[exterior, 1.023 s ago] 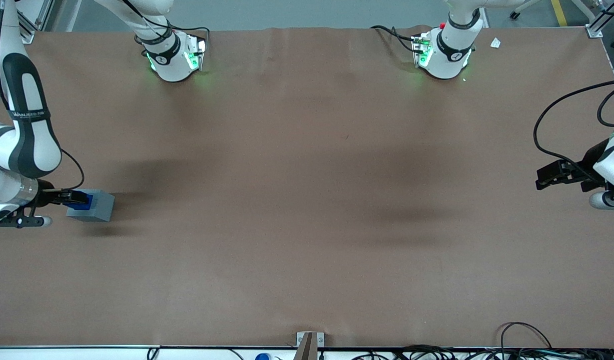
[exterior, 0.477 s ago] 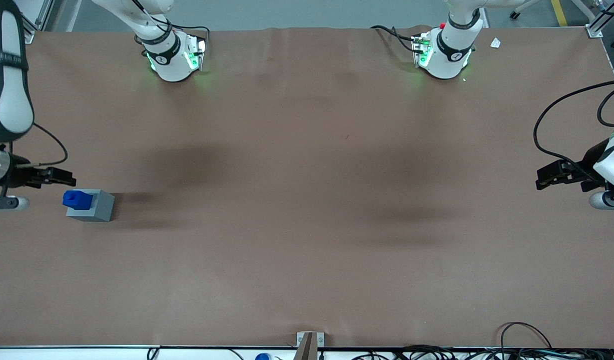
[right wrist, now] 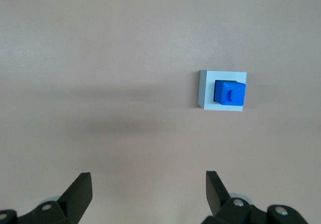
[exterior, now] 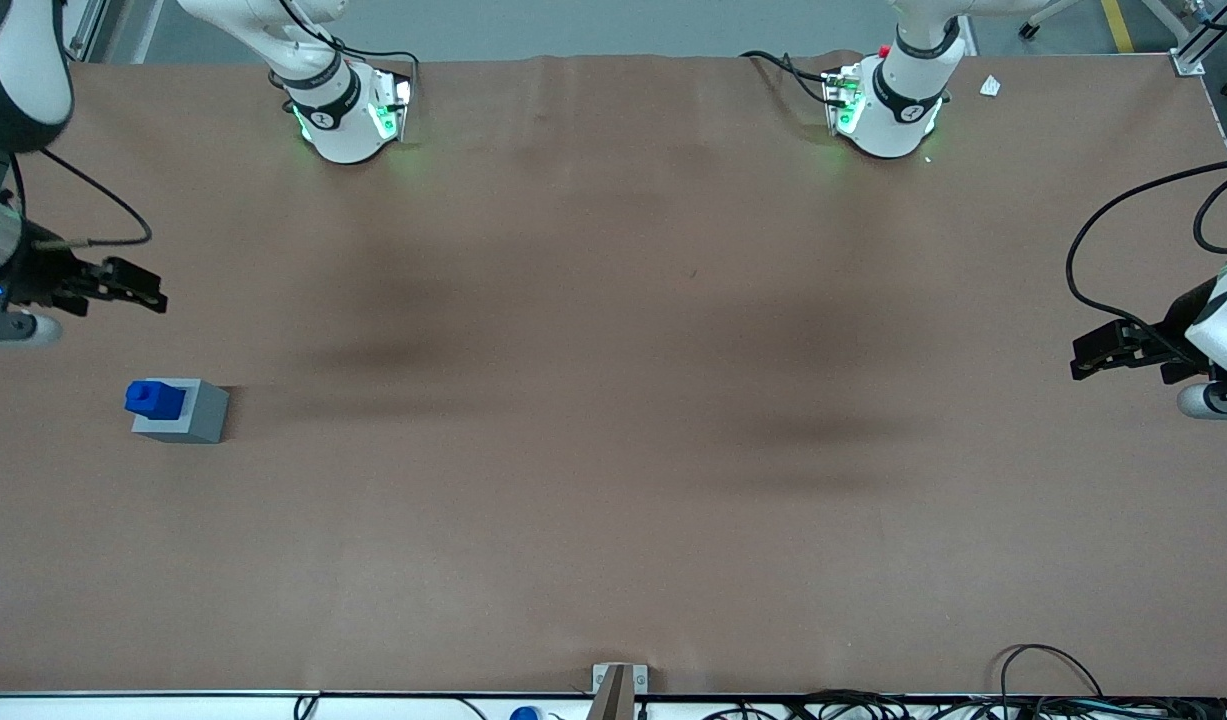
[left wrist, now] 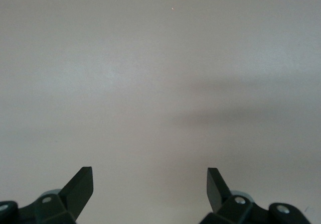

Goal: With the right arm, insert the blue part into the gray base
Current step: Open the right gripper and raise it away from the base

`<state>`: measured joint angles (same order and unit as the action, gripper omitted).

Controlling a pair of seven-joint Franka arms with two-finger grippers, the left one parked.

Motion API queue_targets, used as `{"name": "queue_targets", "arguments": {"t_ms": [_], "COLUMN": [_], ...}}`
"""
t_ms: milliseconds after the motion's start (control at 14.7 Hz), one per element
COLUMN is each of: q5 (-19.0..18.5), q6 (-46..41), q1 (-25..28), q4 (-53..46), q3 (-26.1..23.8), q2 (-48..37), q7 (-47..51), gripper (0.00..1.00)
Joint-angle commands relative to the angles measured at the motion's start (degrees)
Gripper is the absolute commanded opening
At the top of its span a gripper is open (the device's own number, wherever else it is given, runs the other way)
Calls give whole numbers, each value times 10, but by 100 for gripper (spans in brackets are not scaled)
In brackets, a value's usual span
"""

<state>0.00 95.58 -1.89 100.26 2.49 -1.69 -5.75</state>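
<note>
Black two-finger gripper had lifted farther off, fingers spread wide, empty; small bright blue plastic block stayed seated in light gray square base.

A blue part with a small raised stud sits inside a light gray base on a plain brown table. The gripper hangs above the table, its two black fingers spread wide and holding nothing

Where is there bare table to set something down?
Nearly everywhere: the brown table is bare between the light gray square base, which holds the small bright blue block, and the parked arm's end. The open black two-finger gripper hangs above, farther from the front camera.
</note>
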Motion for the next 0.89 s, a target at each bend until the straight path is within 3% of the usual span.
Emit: {"name": "queue_targets", "arguments": {"t_ms": [0,818], "q5": [1,3], "q6": [-17,-41], "q1": [3,15], "q4": [21,-10], "q3": [1,2], "q2": [-54,-86], "q7": [5,5], "gripper": [100,100]}}
